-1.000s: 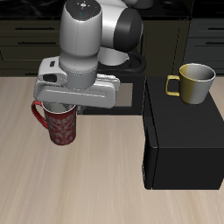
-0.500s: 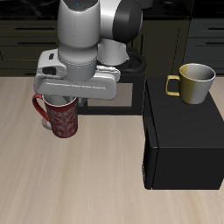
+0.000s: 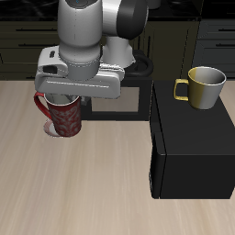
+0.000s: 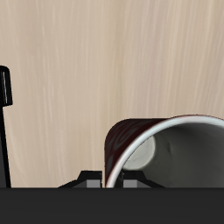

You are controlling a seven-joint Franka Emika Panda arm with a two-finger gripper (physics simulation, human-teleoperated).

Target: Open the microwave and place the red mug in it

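Observation:
The red mug hangs upright a little above the table, gripped at its rim under my gripper. In the wrist view the fingers close on the mug's wall next to its pale grey inside, with my gripper at the rim. The microwave is a large black box beside the mug. Its windowed door stands swung open behind my arm. The handle bar is in view.
A yellow-olive mug stands on top of the microwave. A pale flat thing shows just under the red mug on the wooden table. A dark edge shows in the wrist view.
My gripper has risen and shifted slightly toward the table's back, carrying the red mug up with it. The microwave and the yellow-olive mug have not moved.

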